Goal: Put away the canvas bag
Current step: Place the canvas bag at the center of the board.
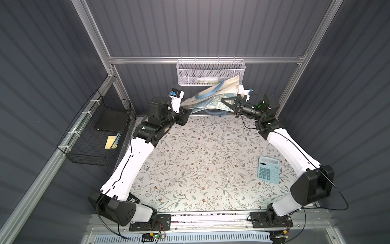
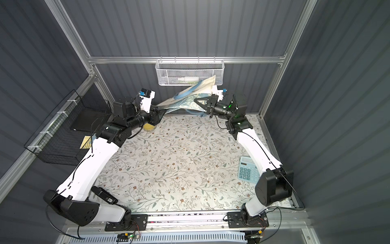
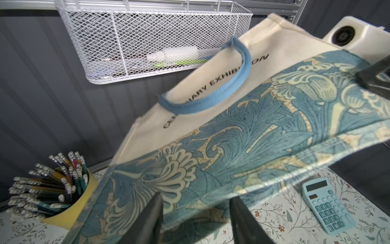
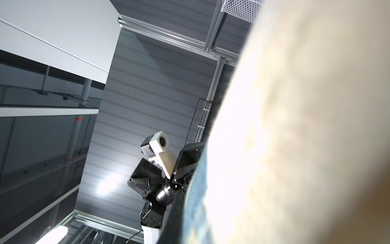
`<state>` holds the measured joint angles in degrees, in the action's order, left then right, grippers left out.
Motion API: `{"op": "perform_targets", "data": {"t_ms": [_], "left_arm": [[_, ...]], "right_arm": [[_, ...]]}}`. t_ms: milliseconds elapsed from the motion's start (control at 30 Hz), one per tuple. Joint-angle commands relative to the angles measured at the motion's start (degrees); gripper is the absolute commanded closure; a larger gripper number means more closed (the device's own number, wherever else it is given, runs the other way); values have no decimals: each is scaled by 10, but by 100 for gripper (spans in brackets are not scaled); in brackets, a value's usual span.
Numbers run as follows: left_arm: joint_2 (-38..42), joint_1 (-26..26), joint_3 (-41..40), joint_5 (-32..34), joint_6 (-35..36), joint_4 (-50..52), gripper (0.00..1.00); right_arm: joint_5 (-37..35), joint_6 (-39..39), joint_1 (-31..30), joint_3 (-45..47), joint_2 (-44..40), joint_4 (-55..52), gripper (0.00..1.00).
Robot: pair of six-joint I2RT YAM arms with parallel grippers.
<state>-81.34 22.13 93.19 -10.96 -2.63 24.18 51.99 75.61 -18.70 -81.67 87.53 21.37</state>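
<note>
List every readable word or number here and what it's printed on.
"CE...ARY EXHIBI...ON": black letters on the cream canvas bag with blue floral band; its light-blue handle covers the gaps.
Pale-blue calculator keys: too blurred to read.
Small label on the left arm: too small to read.

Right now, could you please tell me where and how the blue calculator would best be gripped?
Grip the calculator across its two long side edges, coming straight down from above. It lies flat, face up on the table, so only its narrower width suits a top-down pinch.
</note>
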Motion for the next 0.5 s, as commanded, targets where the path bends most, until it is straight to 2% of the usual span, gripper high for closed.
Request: {"op": "perform_targets", "data": {"t_ms": [0,133,233,333,467], "left_arm": [[17,2,-13,-4,2,2,49],[29,2,-20,-6,2,4,49],[36,2,-28,-8,2,4,49],[37,3,-33,-11,-1,4,49],[31,4,-43,-24,-12,-7,49]], "right_arm": [[46,-30,-1,119,-25,-54,100],[53,-16,-4,318,-65,-27,100],[50,-21,-5,431,-102,-28,100],[43,-55,-5,485,-150,-83,100],[35,-113,-5,494,-175,-189,100]]}}
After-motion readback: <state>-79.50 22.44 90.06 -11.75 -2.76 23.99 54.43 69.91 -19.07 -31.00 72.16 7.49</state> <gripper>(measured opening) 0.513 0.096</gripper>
